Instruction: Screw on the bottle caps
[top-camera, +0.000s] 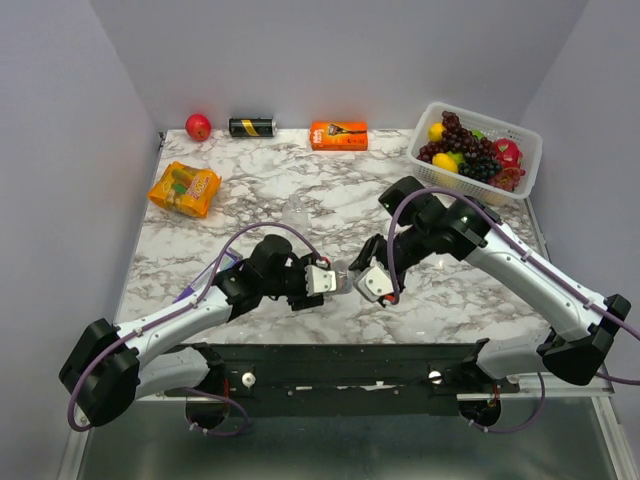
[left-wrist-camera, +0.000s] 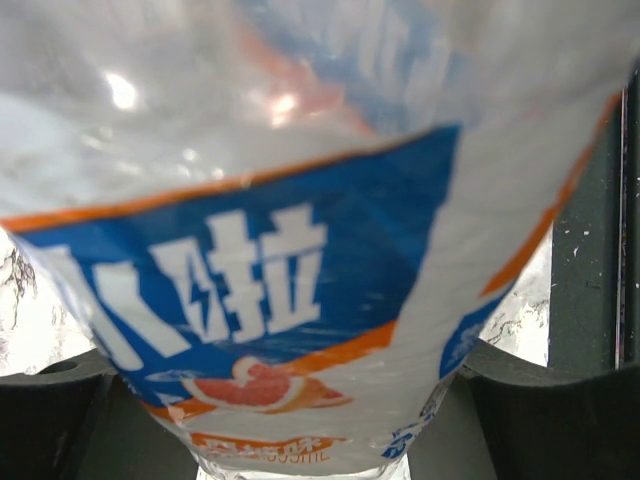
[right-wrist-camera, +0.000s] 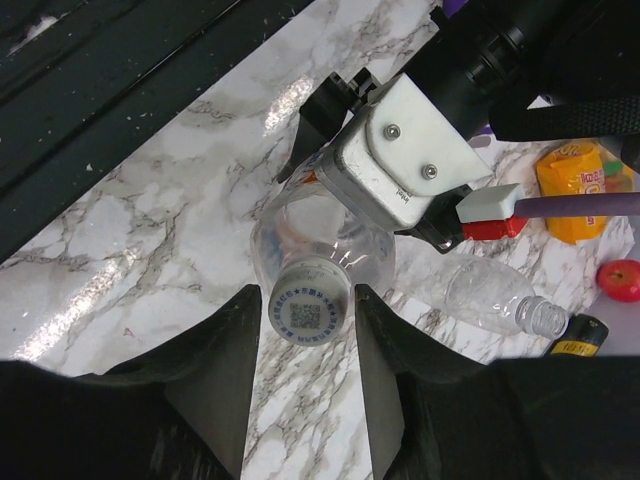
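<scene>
My left jaws are clamped on the blue-labelled bottle, which sits near the 6 o'clock edge of the table. The whitish cap sits on its neck, facing my right wrist camera. My right jaws straddle that cap closely, and I cannot tell whether they pinch it. At 11 o'clock from the cap, a second bottle lies open-mouthed on the table.
</scene>
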